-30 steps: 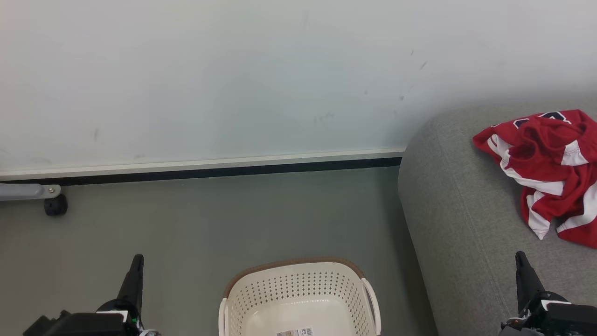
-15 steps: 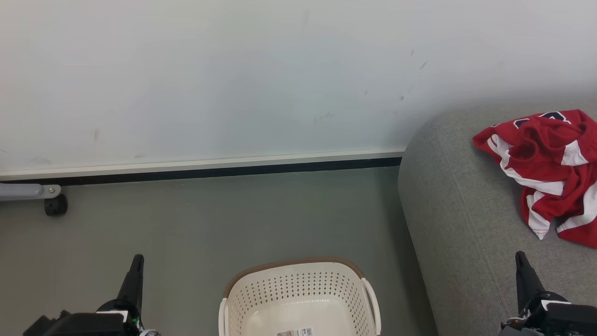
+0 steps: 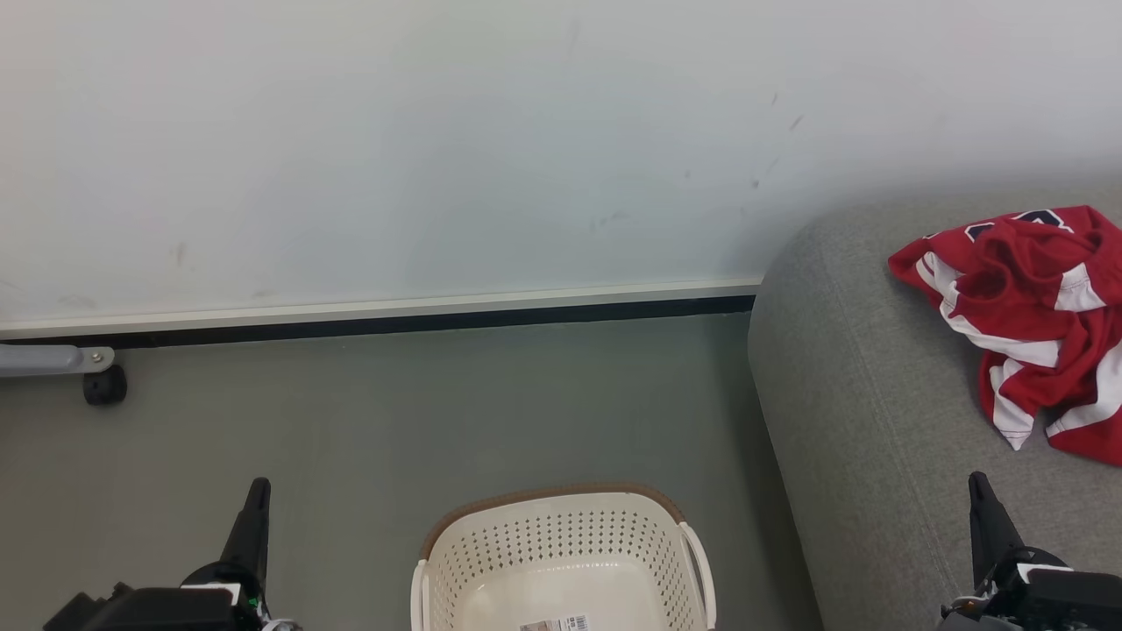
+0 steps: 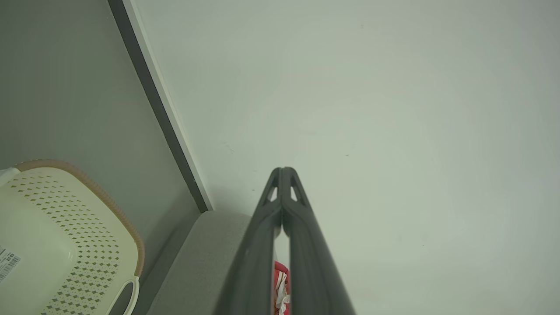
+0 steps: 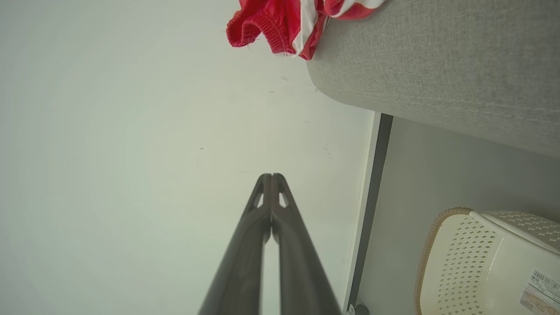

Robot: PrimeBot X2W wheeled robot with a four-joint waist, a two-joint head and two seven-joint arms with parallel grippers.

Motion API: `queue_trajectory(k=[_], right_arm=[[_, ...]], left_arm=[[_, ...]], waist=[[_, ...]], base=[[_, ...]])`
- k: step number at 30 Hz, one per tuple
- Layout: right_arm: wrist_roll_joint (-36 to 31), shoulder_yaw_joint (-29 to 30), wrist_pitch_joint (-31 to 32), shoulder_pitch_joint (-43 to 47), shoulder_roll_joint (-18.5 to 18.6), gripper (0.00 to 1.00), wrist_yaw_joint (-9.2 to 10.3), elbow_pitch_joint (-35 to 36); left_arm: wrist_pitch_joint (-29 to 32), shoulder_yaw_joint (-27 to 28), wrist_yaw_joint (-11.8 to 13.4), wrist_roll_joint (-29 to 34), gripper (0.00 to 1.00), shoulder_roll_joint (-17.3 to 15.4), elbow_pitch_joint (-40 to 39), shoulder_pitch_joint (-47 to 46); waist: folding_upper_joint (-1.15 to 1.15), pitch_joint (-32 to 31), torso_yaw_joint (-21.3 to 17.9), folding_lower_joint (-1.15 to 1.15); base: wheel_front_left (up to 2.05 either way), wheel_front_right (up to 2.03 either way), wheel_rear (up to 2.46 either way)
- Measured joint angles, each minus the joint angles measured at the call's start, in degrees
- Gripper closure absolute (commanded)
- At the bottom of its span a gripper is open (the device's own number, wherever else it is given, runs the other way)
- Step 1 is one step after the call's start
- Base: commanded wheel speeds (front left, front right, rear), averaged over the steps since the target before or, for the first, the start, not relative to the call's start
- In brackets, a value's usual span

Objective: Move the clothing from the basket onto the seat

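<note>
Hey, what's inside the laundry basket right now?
Inside the basket, a barcode sticker sits on the bare floor, nothing else. Its near end runs past the picture edge, so that part is unseen.

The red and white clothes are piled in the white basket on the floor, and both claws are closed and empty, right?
Not quite. In the head view the clothing lies on the grey sofa, not in the basket, whose visible bottom is bare but for a label. The left gripper and right gripper are indeed closed and empty.
</note>
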State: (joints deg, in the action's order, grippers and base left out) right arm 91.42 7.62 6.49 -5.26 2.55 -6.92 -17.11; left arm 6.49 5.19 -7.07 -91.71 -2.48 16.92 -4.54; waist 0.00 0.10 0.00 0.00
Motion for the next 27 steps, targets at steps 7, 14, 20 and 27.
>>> queue_trajectory(k=[7, 14, 20, 27], right_arm=[[0.0, 0.0, 0.0, 0.0, 0.0, 1.00, 0.00, 0.0], [0.0, 0.0, 0.0, 0.0, 0.0, 1.00, 0.00, 0.0], [0.0, 0.0, 0.0, 0.0, 0.0, 1.00, 0.00, 0.0], [0.0, 0.0, 0.0, 0.0, 0.0, 1.00, -0.13, 0.0]], left_arm=[[0.0, 0.0, 0.0, 0.0, 1.00, 0.0, 0.0, 0.0], [0.0, 0.0, 0.0, 0.0, 1.00, 0.0, 0.0, 0.0], [0.0, 0.0, 0.0, 0.0, 1.00, 0.0, 0.0, 0.0], [0.0, 0.0, 0.0, 0.0, 1.00, 0.0, 0.0, 0.0]], waist=[[0.00, 0.0, 0.0, 0.00], [0.00, 0.0, 0.0, 0.00], [0.00, 0.0, 0.0, 0.00], [0.00, 0.0, 0.0, 0.00]], base=[[0.00, 0.00, 0.00], [0.00, 0.00, 0.00], [0.00, 0.00, 0.00], [0.00, 0.00, 0.00]])
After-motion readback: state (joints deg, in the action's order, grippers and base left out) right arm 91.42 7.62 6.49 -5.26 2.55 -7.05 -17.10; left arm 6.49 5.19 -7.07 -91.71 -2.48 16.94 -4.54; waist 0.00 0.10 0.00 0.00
